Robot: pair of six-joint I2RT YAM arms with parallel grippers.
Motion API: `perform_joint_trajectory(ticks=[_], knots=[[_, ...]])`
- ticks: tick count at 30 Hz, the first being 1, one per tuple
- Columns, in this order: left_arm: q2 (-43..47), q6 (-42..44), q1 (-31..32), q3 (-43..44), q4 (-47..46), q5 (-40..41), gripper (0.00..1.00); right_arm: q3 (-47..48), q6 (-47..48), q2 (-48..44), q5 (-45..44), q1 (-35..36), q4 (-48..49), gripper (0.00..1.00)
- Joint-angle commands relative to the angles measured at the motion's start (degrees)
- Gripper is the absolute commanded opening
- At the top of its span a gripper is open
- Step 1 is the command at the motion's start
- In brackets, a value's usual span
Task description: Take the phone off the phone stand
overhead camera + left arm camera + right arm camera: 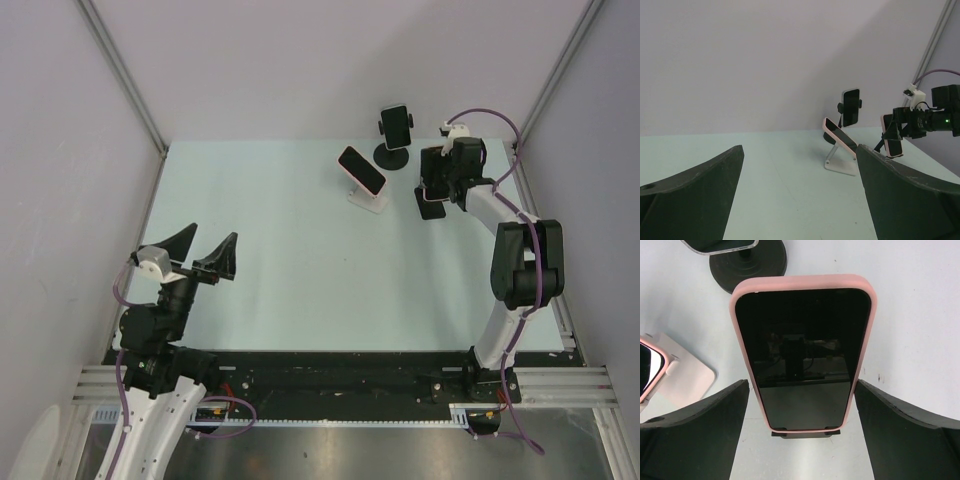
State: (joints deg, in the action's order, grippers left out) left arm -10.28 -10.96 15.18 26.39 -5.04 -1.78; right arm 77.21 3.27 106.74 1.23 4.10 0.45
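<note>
the left gripper (212, 236) hangs with fingers spread and holding nothing, well to the left of the white stand (368, 197) and on the near side of it, far from the work. on that white stand leans a second phone (362, 170); just behind it to the right a third phone (396, 124) is clipped upright on a round stand (391, 156). right of the white stand, the pink phone (802, 330) rests on its own stand, foot on a black ledge (805, 434). the right gripper (801, 385), the nearer arm by far, straddles it with fingers parted, one along each long edge and a sliver of gap on both sides. the phone's long axis runs between the fingers, so the likely next move is to close across its width.
</note>
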Motion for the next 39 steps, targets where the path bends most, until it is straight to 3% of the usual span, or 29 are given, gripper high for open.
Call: perform_joint_trajectory(ticks=[1,17,23,29,35,39], knots=[[-0.7,0.9,-0.5,1.6,-1.6,-1.4,1.00,-0.3,1.3,0.7,2.3,0.0,1.1,0.92],[-1.1,0.8,-0.7,1.6,-1.6,-1.5,1.00,-0.7,5.7,1.0,-1.0,1.3,0.0,0.89],[-1.3,0.6,-0.7,1.6,-1.6,-1.5,1.00,-0.8,4.8,-1.4,-0.9,1.5,0.3,0.76],[-1.3,0.7,-0.7,1.6,-1.6,-1.6,1.00,-0.9,4.0,-5.0,-0.4,2.1,0.1,0.52],[-1.1,0.6,-0.7,1.6,-1.7,-1.8,1.00,-1.3,3.5,-7.9,-0.2,2.2,-0.2,0.43],[-1.1,0.6,-0.7,1.6,-1.7,-1.9,1.00,-1.4,2.9,-10.7,-0.1,2.7,-0.3,0.42]])
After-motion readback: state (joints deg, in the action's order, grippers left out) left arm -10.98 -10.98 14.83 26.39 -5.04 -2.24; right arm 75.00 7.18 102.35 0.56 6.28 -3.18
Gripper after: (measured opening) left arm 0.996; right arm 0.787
